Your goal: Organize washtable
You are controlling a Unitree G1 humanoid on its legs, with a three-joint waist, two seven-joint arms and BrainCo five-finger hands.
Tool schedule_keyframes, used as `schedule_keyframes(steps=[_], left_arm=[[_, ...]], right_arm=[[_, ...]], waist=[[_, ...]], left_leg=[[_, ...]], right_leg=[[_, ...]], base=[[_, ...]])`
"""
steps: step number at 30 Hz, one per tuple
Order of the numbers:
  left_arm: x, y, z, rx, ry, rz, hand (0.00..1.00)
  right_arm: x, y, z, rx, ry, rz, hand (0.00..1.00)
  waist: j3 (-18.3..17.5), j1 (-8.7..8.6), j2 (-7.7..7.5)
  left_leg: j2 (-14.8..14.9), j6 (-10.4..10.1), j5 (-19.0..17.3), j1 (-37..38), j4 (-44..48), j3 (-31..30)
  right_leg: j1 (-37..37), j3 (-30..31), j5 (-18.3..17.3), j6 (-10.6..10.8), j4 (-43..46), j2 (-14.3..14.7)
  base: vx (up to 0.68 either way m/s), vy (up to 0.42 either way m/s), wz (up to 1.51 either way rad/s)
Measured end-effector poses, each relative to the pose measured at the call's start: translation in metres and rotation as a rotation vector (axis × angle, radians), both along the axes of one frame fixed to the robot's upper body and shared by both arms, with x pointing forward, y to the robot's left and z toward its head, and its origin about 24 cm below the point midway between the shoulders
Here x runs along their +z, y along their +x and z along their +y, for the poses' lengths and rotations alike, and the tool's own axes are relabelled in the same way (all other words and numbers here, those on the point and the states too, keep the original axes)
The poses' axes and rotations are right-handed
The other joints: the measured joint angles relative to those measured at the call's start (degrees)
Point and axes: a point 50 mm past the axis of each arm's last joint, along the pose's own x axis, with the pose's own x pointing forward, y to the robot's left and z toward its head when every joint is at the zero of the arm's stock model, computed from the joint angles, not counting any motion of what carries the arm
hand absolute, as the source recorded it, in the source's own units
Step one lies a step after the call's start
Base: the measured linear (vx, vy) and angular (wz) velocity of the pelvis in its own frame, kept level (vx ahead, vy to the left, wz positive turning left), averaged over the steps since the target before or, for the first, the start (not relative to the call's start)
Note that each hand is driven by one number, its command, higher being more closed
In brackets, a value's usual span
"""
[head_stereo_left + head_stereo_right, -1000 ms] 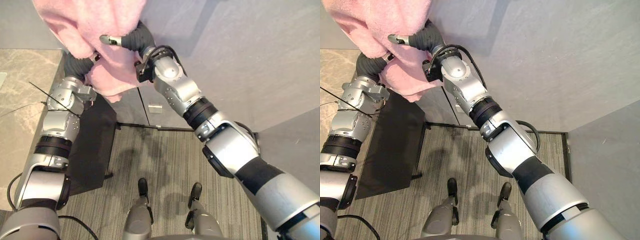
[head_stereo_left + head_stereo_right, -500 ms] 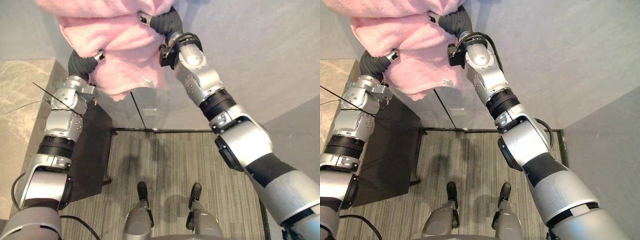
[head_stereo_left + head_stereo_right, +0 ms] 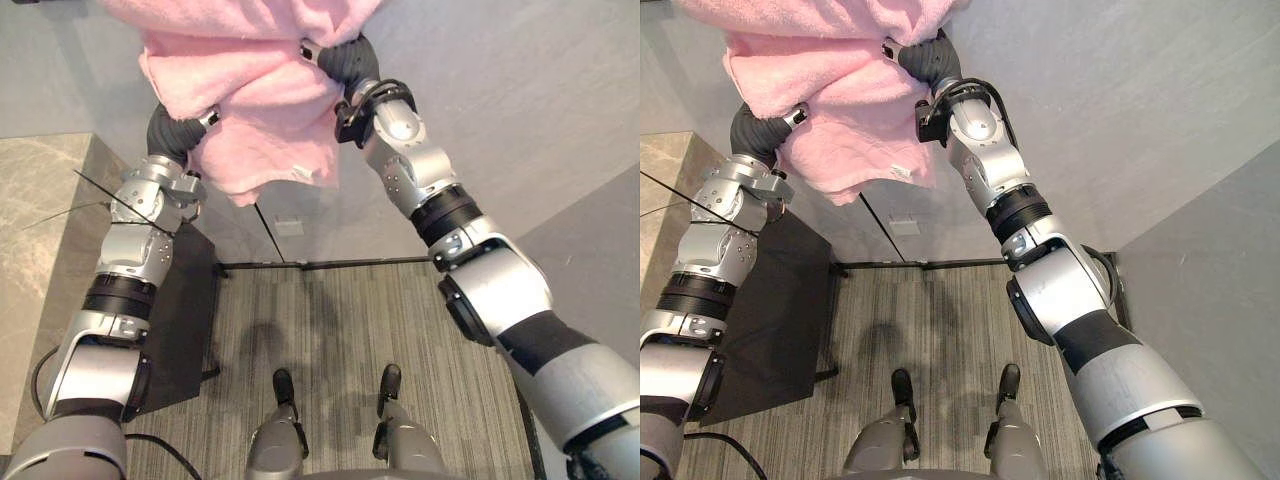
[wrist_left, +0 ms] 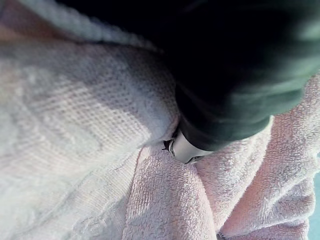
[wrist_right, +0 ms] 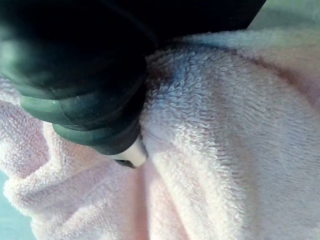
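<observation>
A pink towel [image 3: 260, 110] hangs bunched in the air at the top of the eye views, in front of a grey wall. Both arms reach up into it. My left hand [image 3: 180, 128] goes in under the towel's left side, and its dark ribbed cover shows below the cloth. My right hand [image 3: 340, 55] enters from the right, higher up, and the towel drapes over it. In the left wrist view the pink towel [image 4: 75, 125] folds close round the dark cover [image 4: 225, 90]. In the right wrist view pink cloth [image 5: 225, 125] wraps the cover [image 5: 85, 90] in the same way.
A marble countertop [image 3: 40, 200] lies at the left, with a dark cabinet side [image 3: 185, 300] below it. Striped grey carpet [image 3: 350, 320] covers the floor. A thin black bar [image 3: 320, 264] runs along the wall's base, below a small white socket [image 3: 290, 227].
Both arms have carried the towel to the right and a little higher. The right arm has swung out to the right, so the towel hangs wider between the hands. The camera has shifted too.
</observation>
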Motion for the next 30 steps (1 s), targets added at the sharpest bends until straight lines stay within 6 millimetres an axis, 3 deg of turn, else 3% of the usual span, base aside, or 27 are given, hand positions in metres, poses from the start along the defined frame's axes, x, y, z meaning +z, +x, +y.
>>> schedule_keyframes(steps=[10,18,30], left_arm=[[-0.004,0.001,0.001,0.007,-0.006,0.014,1.00],[-0.006,0.001,0.011,0.042,-0.030,0.023,1.00],[-0.012,0.003,0.021,0.088,-0.046,0.049,1.00]], right_arm=[[-0.003,-0.001,0.001,0.004,-0.011,0.001,1.00],[-0.005,-0.007,0.010,0.035,-0.043,-0.036,1.00],[-0.010,-0.013,0.026,0.066,-0.110,-0.057,1.00]], waist=[[-0.2,0.07,-0.27],[-1.4,0.13,-1.59],[-3.2,0.21,-1.59]], left_leg=[[0.1,-0.1,0.1,-0.3,0.0,-0.5],[0.3,-0.4,0.3,-0.9,0.0,-1.4],[0.8,-0.8,0.6,-1.2,-0.1,-2.2]], right_leg=[[0.0,-0.4,0.0,0.0,0.0,0.0],[0.0,-1.1,0.0,0.0,0.0,0.2],[0.1,-2.0,0.0,0.0,0.0,0.6]], base=[[0.00,0.000,0.01],[0.00,-0.002,0.05],[0.00,-0.001,0.01]])
